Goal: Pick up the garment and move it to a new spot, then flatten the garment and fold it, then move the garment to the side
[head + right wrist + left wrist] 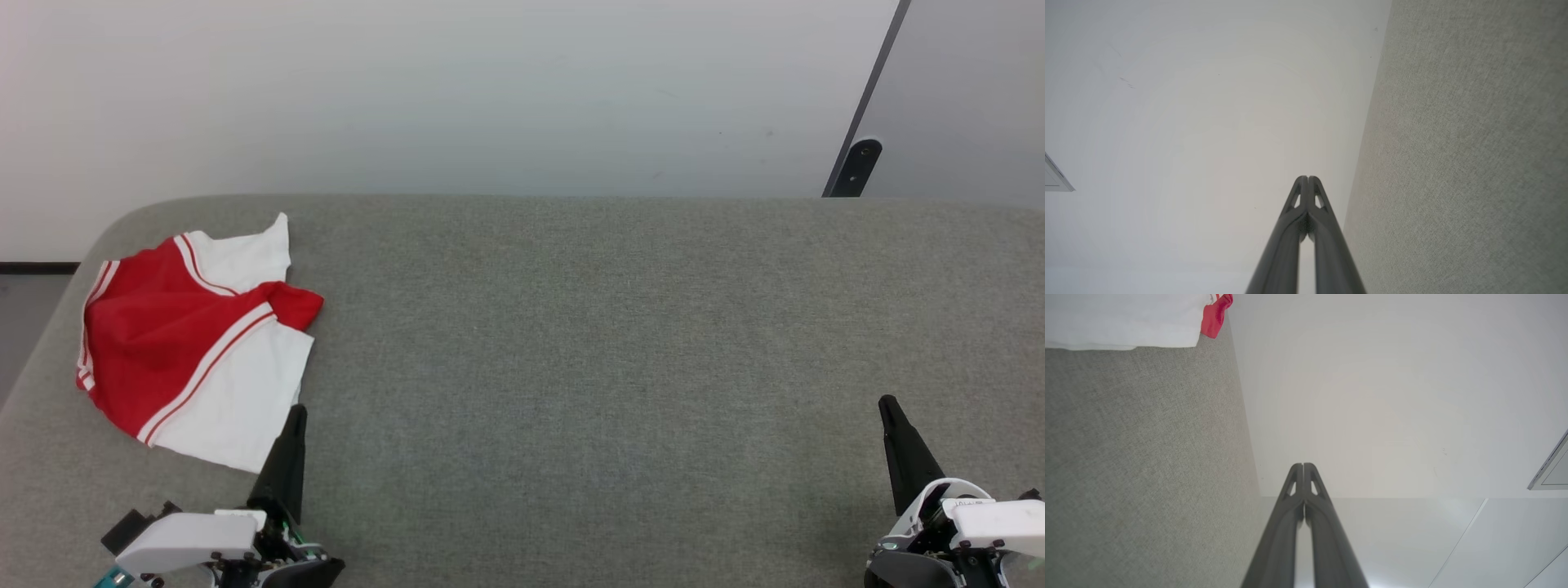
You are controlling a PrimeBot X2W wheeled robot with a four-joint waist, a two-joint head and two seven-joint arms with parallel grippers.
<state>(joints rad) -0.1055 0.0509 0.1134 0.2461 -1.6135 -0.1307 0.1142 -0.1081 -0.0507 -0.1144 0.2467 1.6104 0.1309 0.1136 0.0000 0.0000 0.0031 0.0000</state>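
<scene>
The garment [175, 347], a red T-shirt with white sleeves and striped bands, lies loosely crumpled at the far left of the grey fabric table [571, 343]. Just right of its near white corner stands my left gripper [297, 412], shut and holding nothing. In the left wrist view the fingertips [1303, 466] meet, and the garment [1126, 318] shows at the top left, apart from them. My right gripper [887, 404] rests shut at the lower right, far from the garment. Its closed tips [1307, 179] point past the table toward the wall.
A pale wall [457, 90] rises behind the table's far edge. A dark bracket [857, 163] and a slanted panel edge stand at the back right. The table's rounded left corner drops to the floor [24, 310]. Grey cloth stretches wide between the two grippers.
</scene>
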